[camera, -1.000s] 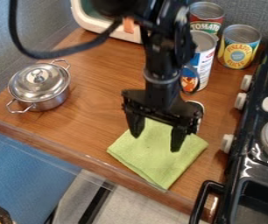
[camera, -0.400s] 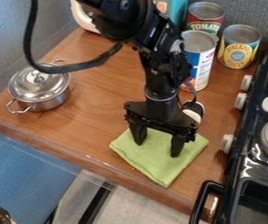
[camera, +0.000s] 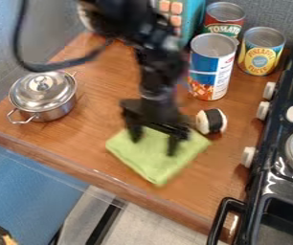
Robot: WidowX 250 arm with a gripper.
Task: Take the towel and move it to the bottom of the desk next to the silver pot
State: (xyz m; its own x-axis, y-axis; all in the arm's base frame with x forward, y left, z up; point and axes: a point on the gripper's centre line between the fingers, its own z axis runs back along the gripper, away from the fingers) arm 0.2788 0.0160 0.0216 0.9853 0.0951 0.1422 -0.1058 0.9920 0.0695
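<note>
Evidently, the open gripper (camera: 154,146) was over the green towel, well apart from the silver pot

The wooden desk (camera: 101,131) spread across the middle of the frame, its front edge slanting from the left side down toward the bottom right. The black stove (camera: 274,174) ran down the right edge, with white knobs (camera: 249,156) along its near side. The black robot arm (camera: 159,72) came in from the top, a bit blurred, with a dark cable (camera: 53,64) looping out toward the upper left. At its lower end the gripper's fingers stood wide, one toward each side of the towel's upper half; blur hid whether they touched the cloth.

The green towel (camera: 152,165) lay flat just below the frame's centre, near the desk's front edge, one corner pointing down. The silver pot (camera: 53,103) sat at the left, lidded and upright, higher in the frame than the towel. A teal thing with pinkish squares (camera: 190,16) stood at the top, partly behind the arm. Of the three upright cans at the upper right, the blue and white one (camera: 209,72) was nearest, the yellow pineapple can (camera: 261,52) farther right, the red tomato can (camera: 222,26) behind. Smallest was a black and white roll-shaped object (camera: 211,121), just beside the towel's right corner.
</note>
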